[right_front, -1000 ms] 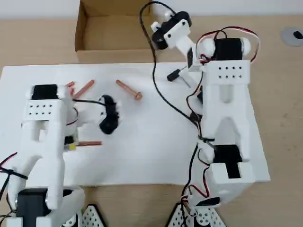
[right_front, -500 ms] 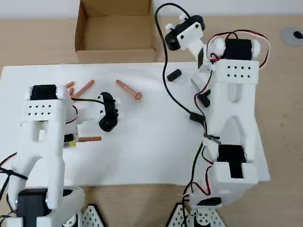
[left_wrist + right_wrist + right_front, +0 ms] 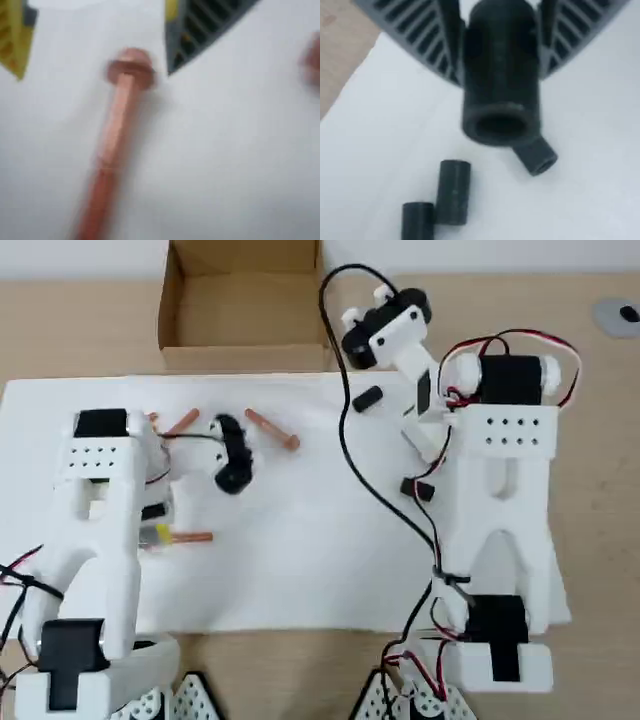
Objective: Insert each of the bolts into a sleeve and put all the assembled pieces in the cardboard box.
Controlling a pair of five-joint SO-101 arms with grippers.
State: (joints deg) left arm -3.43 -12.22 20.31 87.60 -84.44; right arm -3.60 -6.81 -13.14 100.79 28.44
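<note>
**Left gripper** [image 3: 95, 60]: the jaws are spread, one yellow tip and one dark ribbed tip standing well apart. A copper bolt [image 3: 120, 145] lies flat on the white sheet [image 3: 240, 150]. Its flanged head sits between the two tips, nearer the dark one, and its shank runs away from the gripper. Whether the head touches that tip cannot be told. In the high view this bolt [image 3: 190, 537] lies just beside the left gripper [image 3: 152, 536], pointing towards the middle of the sheet.

**Right gripper** [image 3: 501, 60]: the ribbed jaws are pressed together on a black sleeve [image 3: 501, 105], which is held with its open bore facing away from the wrist. Beneath it, three loose sleeves lie on the sheet. One [image 3: 537, 156] is close under the held sleeve. The other two [image 3: 453, 191] [image 3: 417, 220] lie side by side farther out.

**High view:** at least three spare bolts [image 3: 272, 428] [image 3: 182, 421] lie between the left gripper and the cardboard box [image 3: 245, 358]. The box stands open at the far edge, well apart from both grippers.
</note>
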